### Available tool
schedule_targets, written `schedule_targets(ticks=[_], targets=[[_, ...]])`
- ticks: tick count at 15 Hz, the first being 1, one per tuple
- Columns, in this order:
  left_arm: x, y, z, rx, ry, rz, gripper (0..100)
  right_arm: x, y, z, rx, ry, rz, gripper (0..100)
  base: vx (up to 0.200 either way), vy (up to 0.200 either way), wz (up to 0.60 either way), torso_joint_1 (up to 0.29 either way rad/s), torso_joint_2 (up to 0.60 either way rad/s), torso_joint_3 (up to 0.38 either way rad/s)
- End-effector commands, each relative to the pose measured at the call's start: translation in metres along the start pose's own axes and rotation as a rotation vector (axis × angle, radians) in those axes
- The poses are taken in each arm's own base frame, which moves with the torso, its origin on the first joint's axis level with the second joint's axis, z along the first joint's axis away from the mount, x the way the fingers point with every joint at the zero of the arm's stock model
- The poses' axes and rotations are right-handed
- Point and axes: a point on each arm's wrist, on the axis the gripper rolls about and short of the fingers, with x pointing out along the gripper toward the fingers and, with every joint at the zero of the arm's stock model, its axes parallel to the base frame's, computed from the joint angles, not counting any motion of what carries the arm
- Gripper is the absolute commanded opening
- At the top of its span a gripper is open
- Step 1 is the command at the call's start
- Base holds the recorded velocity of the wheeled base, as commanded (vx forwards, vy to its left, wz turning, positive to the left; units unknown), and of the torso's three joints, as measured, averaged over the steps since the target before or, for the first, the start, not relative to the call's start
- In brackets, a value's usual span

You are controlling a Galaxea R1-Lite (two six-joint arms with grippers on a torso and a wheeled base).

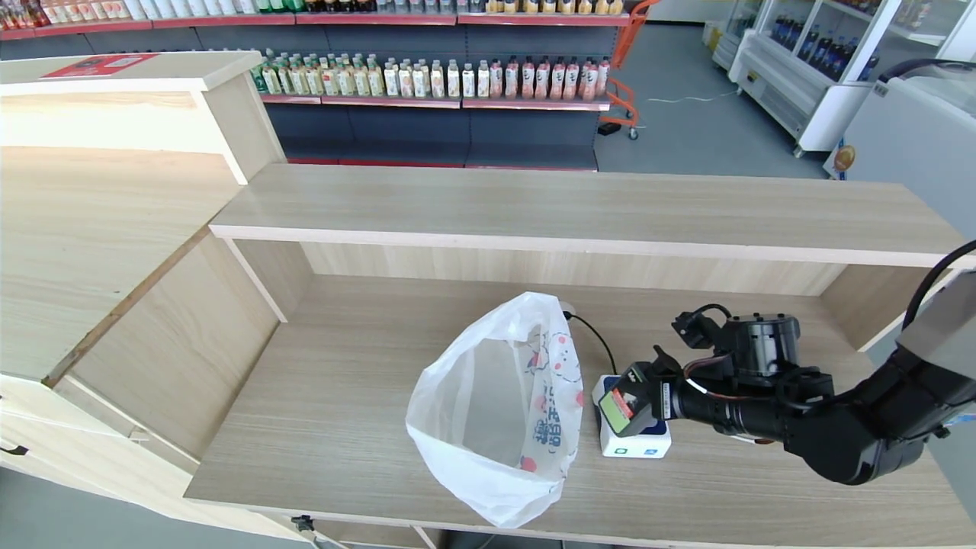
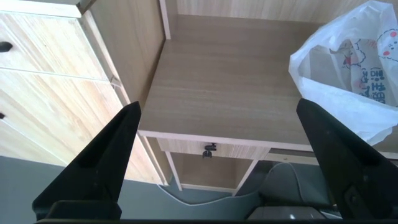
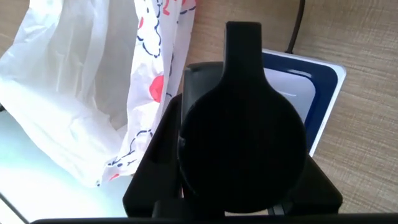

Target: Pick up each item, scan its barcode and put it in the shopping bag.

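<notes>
The right gripper point(image 1: 639, 395) is clamped on a small dark item with a green-and-red label point(image 1: 616, 409), holding it just above the white-and-blue barcode scanner point(image 1: 639, 447) beside the open shopping bag point(image 1: 496, 412) on the wooden counter point(image 1: 343, 396). The left gripper point(image 2: 217, 107) hangs wide open and empty, off the counter's front edge.

We look from the head camera, set high, forward and down across the wooden counter point(image 1: 366, 396), with shop shelves point(image 1: 427, 76) far behind. Our left wrist camera sits back from the counter's near edge and faces it between the wide-spread fingers point(image 2: 102, 165) of the left gripper point(image 2: 219, 104). Our right wrist camera hangs very close above the scanner point(image 3: 311, 87). The held item point(image 3: 242, 143) in the right gripper point(image 1: 637, 396) blocks its middle. All three views share the shopping bag point(image 1: 496, 404).
</notes>
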Motion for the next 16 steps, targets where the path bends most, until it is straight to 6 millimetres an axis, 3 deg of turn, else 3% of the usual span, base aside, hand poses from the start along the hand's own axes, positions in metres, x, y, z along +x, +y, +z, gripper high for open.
schedule_targets(ticks=[1,10,13,15,16], targets=[[0.0,0.0,0.0,0.0,0.0,0.001,100,0.004,-0.002,-0.002,0.003,0.007,-0.014,0,0.0,0.0,0.0,0.0,0.0,0.0],[0.0,0.0,0.0,0.0,0.0,0.001,100,0.009,-0.002,0.002,-0.004,-0.011,-0.017,0,0.0,0.0,0.0,0.0,0.0,0.0],[0.0,0.0,0.0,0.0,0.0,0.001,100,-0.05,0.038,0.052,-0.075,-0.21,0.056,0,0.0,0.0,0.0,0.0,0.0,0.0],[0.0,0.0,0.0,0.0,0.0,0.001,100,-0.083,0.047,0.064,-0.161,-0.254,0.045,0,0.0,0.0,0.0,0.0,0.0,0.0],[0.0,0.0,0.0,0.0,0.0,0.001,100,-0.089,0.047,0.063,-0.179,-0.254,0.037,0,0.0,0.0,0.0,0.0,0.0,0.0]])
